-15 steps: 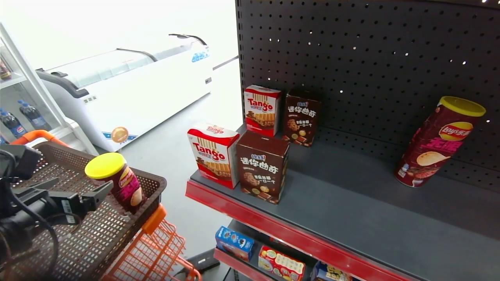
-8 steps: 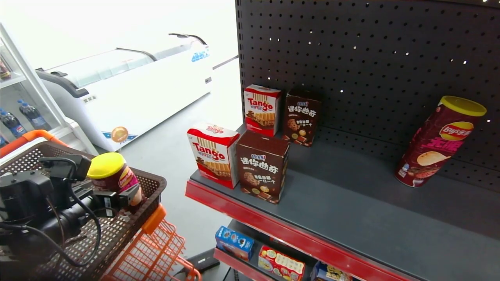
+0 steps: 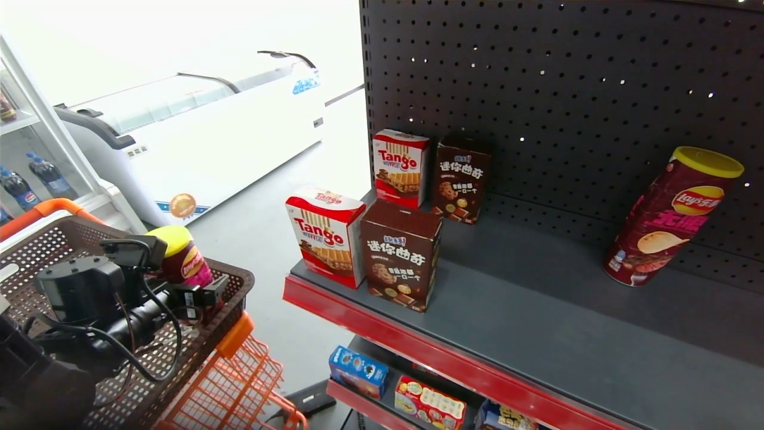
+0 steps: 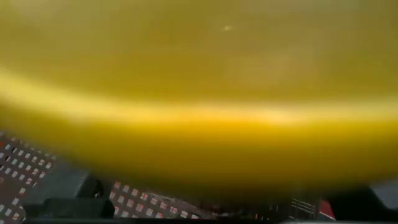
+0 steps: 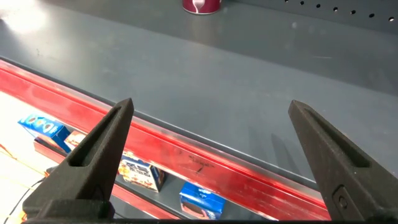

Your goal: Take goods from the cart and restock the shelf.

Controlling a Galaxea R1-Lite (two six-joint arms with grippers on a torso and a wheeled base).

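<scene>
- Grasping stage: left gripper [image 3: 188, 280] straddles the can [image 3: 182, 263] standing in the cart [image 3: 237, 279]; it has not clamped yet.
- Right gripper [image 5: 211, 162] hangs spread above the shelf [image 5: 249, 81].
- Next: clamp firmly, lift clear.

Tool [image 5: 209, 106]: dark fingers [image 5: 99, 155] spread wide, nothing between them, above the shelf front.
Shelf [image 5: 236, 68]: grey deck, red edge [image 5: 186, 152].
Can [image 5: 201, 5]: red base at the shelf back, well apart from the tool.
Lower shelf: blue boxes [image 5: 200, 200] under the red edge.
</scene>
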